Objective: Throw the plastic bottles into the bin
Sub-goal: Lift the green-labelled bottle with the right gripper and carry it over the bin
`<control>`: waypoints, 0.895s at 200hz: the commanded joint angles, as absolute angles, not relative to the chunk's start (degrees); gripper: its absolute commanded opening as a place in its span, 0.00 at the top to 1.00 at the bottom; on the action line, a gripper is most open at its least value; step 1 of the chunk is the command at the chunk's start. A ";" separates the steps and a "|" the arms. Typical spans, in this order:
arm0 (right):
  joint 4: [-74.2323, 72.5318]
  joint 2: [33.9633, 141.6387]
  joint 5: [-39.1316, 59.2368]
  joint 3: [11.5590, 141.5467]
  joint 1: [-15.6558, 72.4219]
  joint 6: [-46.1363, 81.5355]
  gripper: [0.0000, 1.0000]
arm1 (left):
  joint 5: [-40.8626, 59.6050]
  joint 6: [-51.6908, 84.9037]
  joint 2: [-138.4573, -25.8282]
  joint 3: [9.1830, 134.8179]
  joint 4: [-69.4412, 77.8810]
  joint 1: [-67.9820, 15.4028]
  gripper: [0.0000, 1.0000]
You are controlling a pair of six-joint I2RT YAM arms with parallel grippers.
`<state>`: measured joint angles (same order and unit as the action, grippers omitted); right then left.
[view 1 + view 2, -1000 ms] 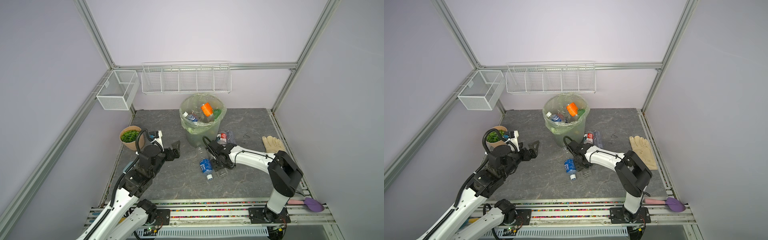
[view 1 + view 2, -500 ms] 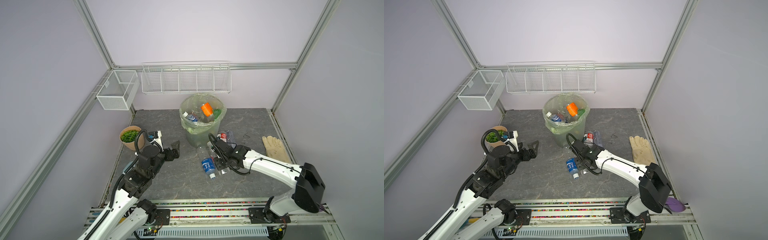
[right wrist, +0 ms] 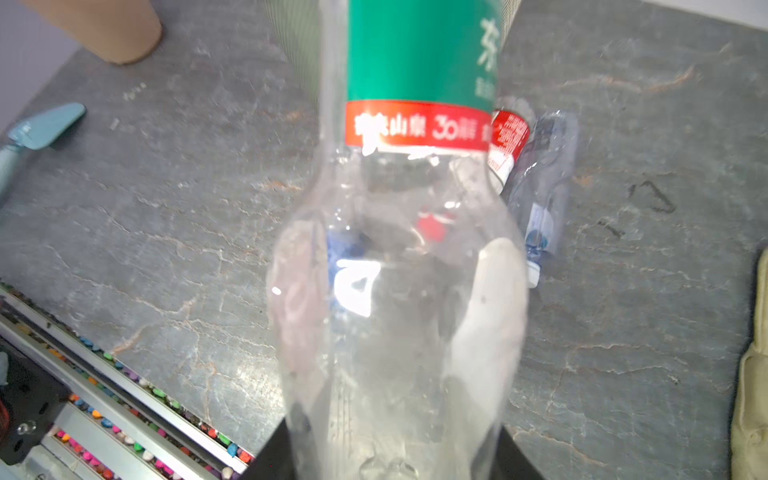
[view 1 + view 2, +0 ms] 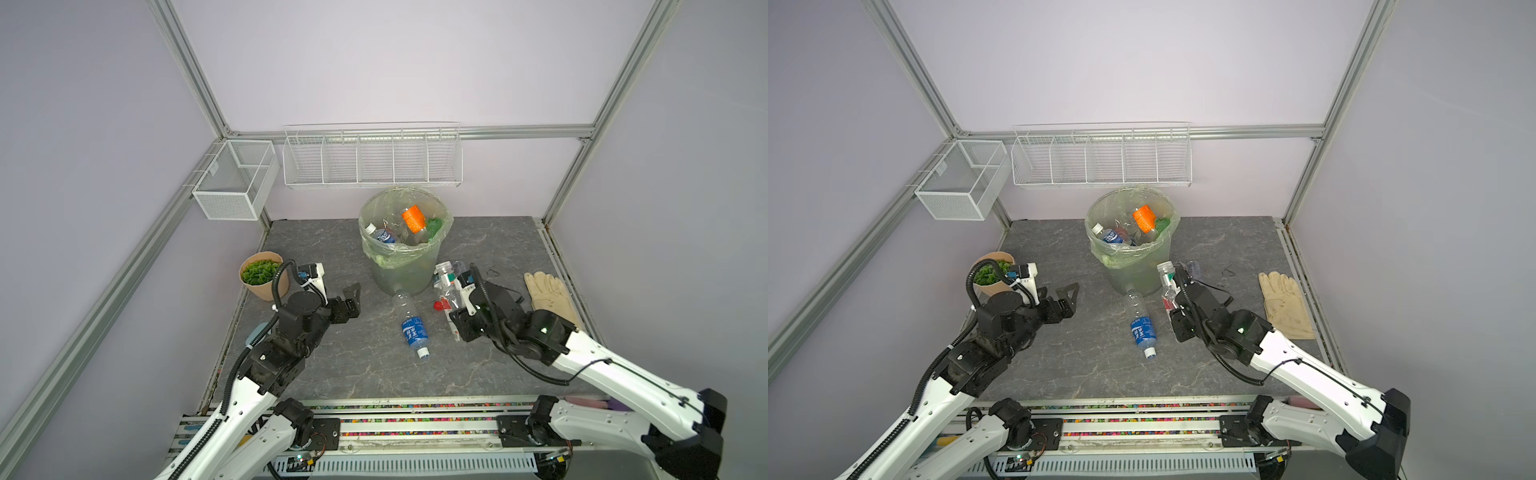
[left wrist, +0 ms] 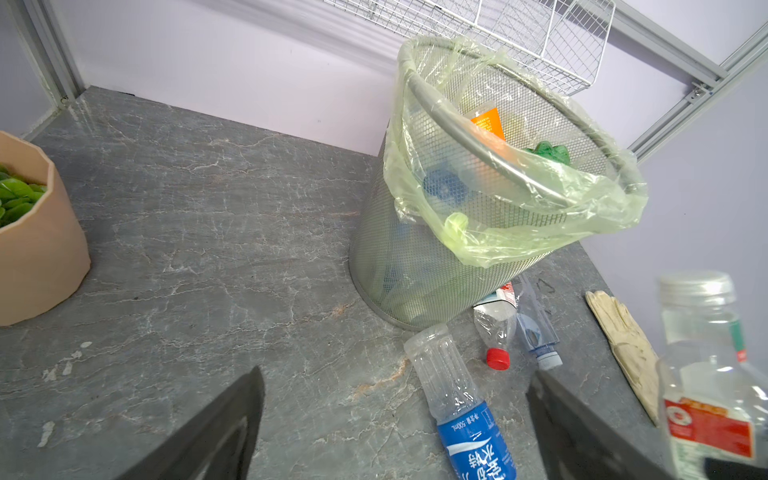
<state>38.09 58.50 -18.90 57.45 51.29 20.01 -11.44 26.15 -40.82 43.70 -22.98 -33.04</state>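
The bin (image 4: 401, 266) (image 4: 1133, 270) (image 5: 415, 266), a grey mesh bucket lined with a pale green bag, stands at the back middle and holds several plastic bottles, among them an orange-labelled one (image 4: 412, 219). My right gripper (image 4: 457, 318) (image 4: 1177, 318) (image 3: 395, 291) is shut on a clear bottle with a green and red label (image 4: 445, 280) (image 4: 1167, 276) (image 3: 415, 83) (image 5: 706, 374), held upright just right of the bin. A blue-labelled bottle (image 4: 412, 326) (image 4: 1141, 322) (image 5: 461, 407) lies on the floor. A red-capped bottle (image 5: 496, 328) and a clear bottle (image 5: 536, 328) lie beside the bin. My left gripper (image 4: 351, 299) (image 4: 1069, 297) (image 5: 397, 382) hangs open and empty.
A tan plant pot (image 4: 262, 278) stands at the left wall. A pale glove (image 4: 548, 295) lies at the right edge. White wire baskets (image 4: 372, 160) (image 4: 235, 183) hang on the back and left walls. A blue scoop (image 3: 41, 129) lies near the front rail.
My right arm's elbow has swung down and to the right. Its gripper has tightened on the green-and-red-labelled bottle and lifted it. The left arm has not moved.
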 commanded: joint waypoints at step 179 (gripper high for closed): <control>23.00 49.44 -22.38 66.29 51.68 2.04 0.56 | -5.45 30.14 -45.30 38.24 -18.56 -33.22 0.02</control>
<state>27.11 48.51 -22.68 63.31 51.29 5.85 -6.04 29.32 -45.06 39.03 -19.90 -33.04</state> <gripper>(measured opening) 0.444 0.978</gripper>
